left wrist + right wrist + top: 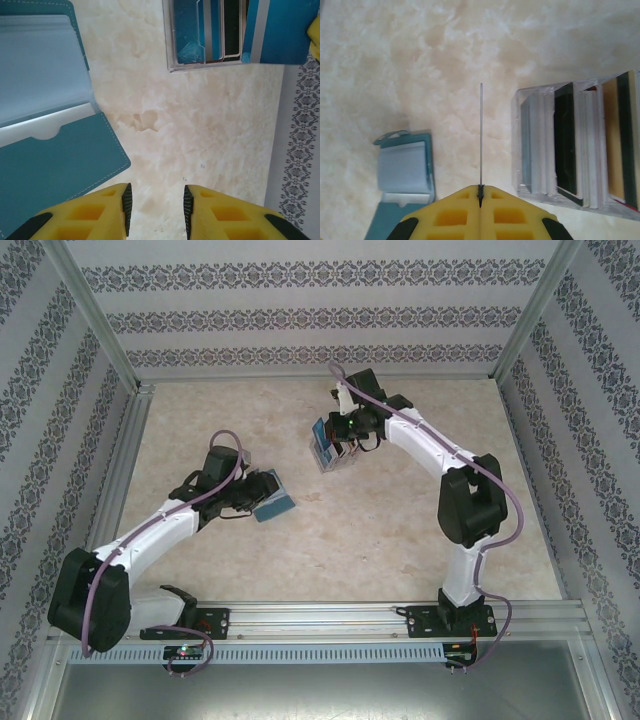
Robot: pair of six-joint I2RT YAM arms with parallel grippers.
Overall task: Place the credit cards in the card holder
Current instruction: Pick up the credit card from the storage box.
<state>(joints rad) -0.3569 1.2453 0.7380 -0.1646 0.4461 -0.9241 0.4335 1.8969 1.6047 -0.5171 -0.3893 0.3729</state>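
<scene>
Right hand pinches 1 card; card holder lies open.

Robot lab test cell: aluminium frame, wallpaper-printed panels around marble-look counter, mounting rail at near edge.

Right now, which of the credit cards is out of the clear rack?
The card pinched edge-on in the right end effector, seen as a thin line over the table; the other cards stand slotted in the clear rack.
</scene>
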